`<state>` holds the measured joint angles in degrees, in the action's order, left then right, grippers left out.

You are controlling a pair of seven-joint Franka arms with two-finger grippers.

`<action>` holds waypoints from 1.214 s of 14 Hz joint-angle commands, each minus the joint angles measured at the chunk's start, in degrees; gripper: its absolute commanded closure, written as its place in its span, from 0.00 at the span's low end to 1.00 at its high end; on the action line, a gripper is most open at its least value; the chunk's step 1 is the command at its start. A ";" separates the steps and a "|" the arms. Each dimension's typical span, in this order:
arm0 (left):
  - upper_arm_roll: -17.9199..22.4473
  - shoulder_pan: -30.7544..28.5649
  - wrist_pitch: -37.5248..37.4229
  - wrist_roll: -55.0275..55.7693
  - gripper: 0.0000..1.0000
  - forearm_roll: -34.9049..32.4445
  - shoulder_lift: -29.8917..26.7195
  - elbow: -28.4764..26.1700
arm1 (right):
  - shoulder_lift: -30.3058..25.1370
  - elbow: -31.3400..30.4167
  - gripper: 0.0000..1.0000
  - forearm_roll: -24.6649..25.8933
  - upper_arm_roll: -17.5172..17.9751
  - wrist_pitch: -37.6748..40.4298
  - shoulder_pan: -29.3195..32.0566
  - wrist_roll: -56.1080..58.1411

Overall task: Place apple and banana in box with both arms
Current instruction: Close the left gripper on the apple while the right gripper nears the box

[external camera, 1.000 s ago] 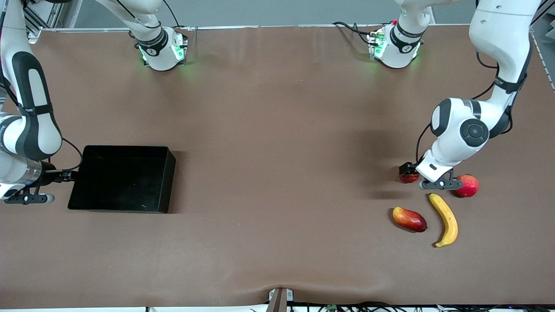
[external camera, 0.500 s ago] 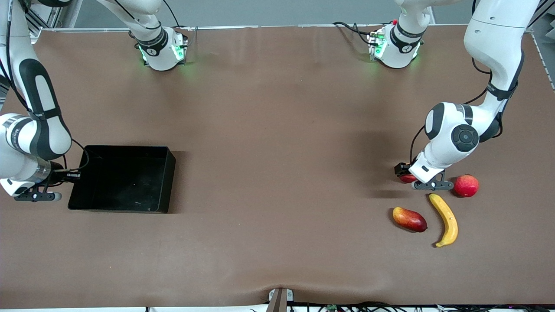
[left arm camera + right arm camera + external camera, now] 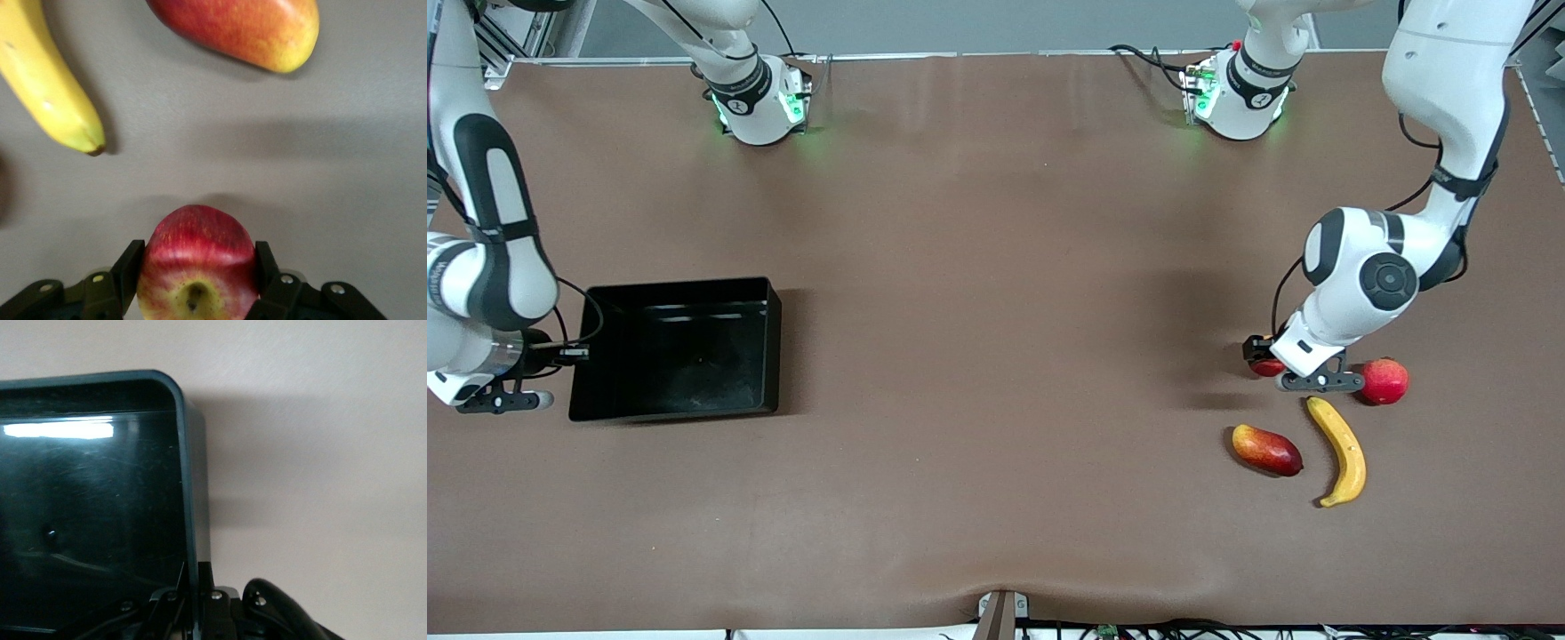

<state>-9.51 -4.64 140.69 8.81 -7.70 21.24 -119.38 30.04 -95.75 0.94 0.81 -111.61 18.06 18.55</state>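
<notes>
The apple, red with a yellowish stem end, sits between the fingers of my left gripper, which touch it on both sides. In the front view the apple shows as a small red patch under that gripper, at the left arm's end of the table. The banana lies on the table nearer the camera. The black box is at the right arm's end. My right gripper is shut on the box wall, one finger inside and one outside.
A red-yellow mango lies beside the banana, and a larger red-pink round fruit sits beside my left gripper. The mango and banana tip also show in the left wrist view. The brown table's middle is bare.
The box has shifted and tilted in the right gripper's hold; its outline now sits higher in the front view. The left gripper stays at the apple with only small arm motion.
</notes>
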 commanded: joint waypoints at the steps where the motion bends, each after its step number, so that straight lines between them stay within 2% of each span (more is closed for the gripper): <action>1: -1.47 0.07 -7.96 0.24 1.00 0.50 -7.25 0.98 | -1.21 4.08 1.00 -4.00 0.59 10.24 -2.05 -2.02; 3: -2.78 0.07 -13.75 0.77 1.00 0.67 -9.72 3.35 | -3.31 4.08 1.00 -6.90 0.59 15.00 -4.95 -2.11; 5: -4.80 0.07 -19.55 3.13 1.00 0.59 -9.91 6.77 | -5.33 4.08 1.00 -7.61 0.59 17.47 -9.15 -2.11; 7: -5.60 0.16 -21.51 4.63 1.00 0.59 -9.73 8.01 | -6.92 3.91 1.00 -7.96 0.59 18.18 -14.78 -4.29; 9: -6.83 0.16 -21.51 6.21 1.00 0.59 -9.73 8.02 | -7.36 3.91 1.00 -8.75 0.68 18.10 -18.83 -11.66; 11: -7.62 0.07 -21.51 7.71 1.00 0.59 -9.82 8.02 | -7.45 3.99 1.00 -9.89 0.60 17.05 -23.57 -13.70; 14: -8.15 0.07 -21.69 8.06 1.00 0.67 -10.61 8.02 | -7.36 3.47 1.00 -15.77 0.59 12.66 -27.97 -20.99; 17: -9.90 -0.02 -22.39 10.60 1.00 0.67 -11.75 7.93 | -6.57 3.47 1.00 -16.84 0.68 6.08 -34.73 -29.68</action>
<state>-17.96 -4.41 120.17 17.45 -7.63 11.15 -111.73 24.10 -91.68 -13.75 1.91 -102.25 -12.83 -6.04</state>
